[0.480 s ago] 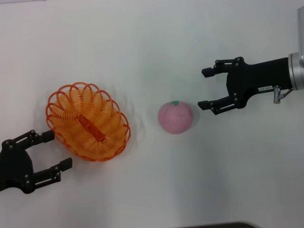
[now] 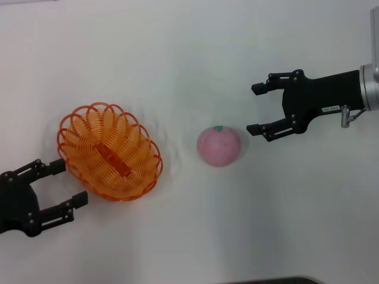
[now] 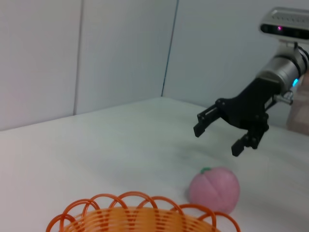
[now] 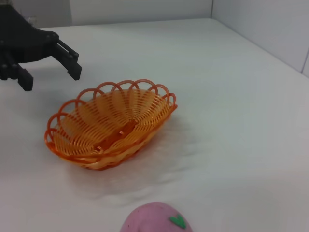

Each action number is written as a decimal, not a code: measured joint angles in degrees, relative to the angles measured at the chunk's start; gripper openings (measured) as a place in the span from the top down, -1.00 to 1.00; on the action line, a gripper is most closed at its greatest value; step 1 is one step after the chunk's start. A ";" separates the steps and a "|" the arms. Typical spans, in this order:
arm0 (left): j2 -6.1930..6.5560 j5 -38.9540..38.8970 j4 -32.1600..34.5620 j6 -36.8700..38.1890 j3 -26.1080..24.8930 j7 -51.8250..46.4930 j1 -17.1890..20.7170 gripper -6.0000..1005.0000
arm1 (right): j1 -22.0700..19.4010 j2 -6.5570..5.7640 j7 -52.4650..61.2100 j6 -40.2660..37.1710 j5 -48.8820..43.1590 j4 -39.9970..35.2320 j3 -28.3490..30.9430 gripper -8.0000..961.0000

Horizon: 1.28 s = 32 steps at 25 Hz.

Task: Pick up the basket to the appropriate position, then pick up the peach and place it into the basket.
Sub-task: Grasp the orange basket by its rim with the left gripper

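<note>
The orange wire basket [image 2: 109, 152] sits on the white table at the left; it also shows in the right wrist view [image 4: 112, 123] and the left wrist view [image 3: 140, 216]. The pink peach [image 2: 219, 145] lies right of it, apart from it, and shows in the left wrist view [image 3: 214, 189] and right wrist view [image 4: 157, 219]. My left gripper [image 2: 61, 183] is open and empty, just left of and in front of the basket's near end. My right gripper [image 2: 255, 109] is open and empty, a little right of and behind the peach; it also shows in the left wrist view [image 3: 217, 137].
The white table [image 2: 189, 53] spreads around both objects. A dark edge [image 2: 269, 280] shows at the front of the head view. Pale walls [image 3: 96, 48] stand behind the table.
My left gripper has barely moved. The right gripper, basket and peach have not moved.
</note>
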 joint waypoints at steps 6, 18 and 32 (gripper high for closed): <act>0.21 -0.02 2.63 2.60 -1.74 -8.61 -0.36 -0.62 | 0.15 0.00 0.08 0.00 0.00 0.00 0.00 -0.92; 2.91 4.36 6.69 3.72 -2.07 -39.42 -6.10 -0.62 | 0.61 -0.09 0.24 0.00 -0.55 0.01 0.00 -0.92; 3.73 8.61 15.50 -4.19 7.84 -59.88 -11.56 -0.61 | 0.90 0.09 0.44 -0.05 -1.15 0.01 0.00 -0.92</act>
